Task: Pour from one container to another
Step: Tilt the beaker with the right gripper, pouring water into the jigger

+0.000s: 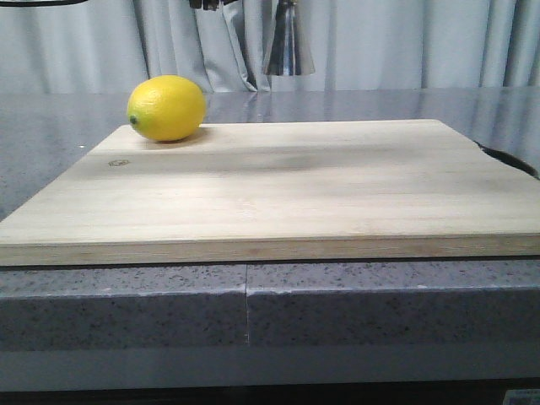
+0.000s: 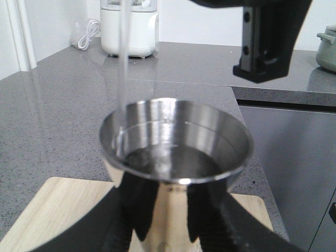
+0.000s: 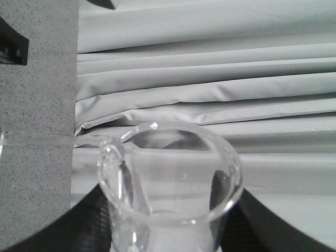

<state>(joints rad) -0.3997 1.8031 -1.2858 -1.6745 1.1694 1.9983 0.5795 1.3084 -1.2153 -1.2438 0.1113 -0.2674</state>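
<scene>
Left end effector (image 2: pixel 173 231) clamps jigger (image 2: pixel 176 152); right (image 3: pixel 168 231) grips tipped beaker (image 3: pixel 170 173).

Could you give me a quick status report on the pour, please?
Left hand shut on jigger. Right hand shut on tilted beaker. Thin stream entering jigger. Nothing in the way.

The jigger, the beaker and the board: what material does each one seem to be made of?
The jigger looks like polished steel: its wall mirrors the room. The beaker seems to be clear glass, since the curtain shows through it and its rim glints. The board appears to be pale unvarnished wood, with matte grain lines.
</scene>
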